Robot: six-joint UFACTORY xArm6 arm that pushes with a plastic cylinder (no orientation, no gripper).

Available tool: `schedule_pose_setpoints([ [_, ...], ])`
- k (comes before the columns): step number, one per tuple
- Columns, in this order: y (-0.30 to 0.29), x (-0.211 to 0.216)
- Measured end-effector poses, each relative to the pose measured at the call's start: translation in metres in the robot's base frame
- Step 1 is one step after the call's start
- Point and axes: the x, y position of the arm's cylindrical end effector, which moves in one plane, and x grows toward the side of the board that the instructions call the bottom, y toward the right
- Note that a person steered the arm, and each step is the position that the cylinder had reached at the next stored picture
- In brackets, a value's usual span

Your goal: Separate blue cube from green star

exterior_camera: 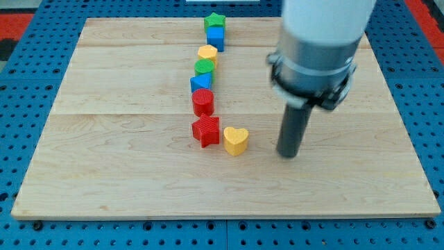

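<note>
On the right half of the wooden board [125, 167], my tip [289, 154] rests on the bare wood, touching no block; it is a plain dark rod with no jaws to open or close, so it holds nothing. The nearest block is the yellow heart [236, 140], to the view's left of the tip with a clear gap between them. Just left of the heart, touching or nearly touching it, sits the red star [206, 130]. From there a crooked line of blocks runs toward the view's top: a red cylinder [202, 101] just above the star, then a small blue block [200, 83] whose shape I cannot make out, then a green cylinder [205, 67], then a yellow block [207, 53] of rounded form. At the head of the line, near the board's top edge, the blue cube [216, 37] stands directly against the green star [215, 21], the star on the far side of the cube; the two appear to be touching. Both lie well apart from the tip, up and to the view's left of it. Around the board runs a blue perforated surface [41, 69].
</note>
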Motion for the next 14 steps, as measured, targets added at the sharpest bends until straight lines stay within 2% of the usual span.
schedule_pose_setpoints([
  [1, -0.019, -0.059],
  [2, -0.076, -0.099],
  [3, -0.029, -0.121],
  [4, -0.03, -0.191],
  [5, -0.074, -0.24],
  [6, -0.056, -0.262],
  [7, -0.057, -0.303],
  [8, -0.071, -0.304],
  [9, -0.126, -0.301],
  [10, -0.149, -0.301],
  [12, -0.275, -0.3],
  [14, -0.242, -0.232],
])
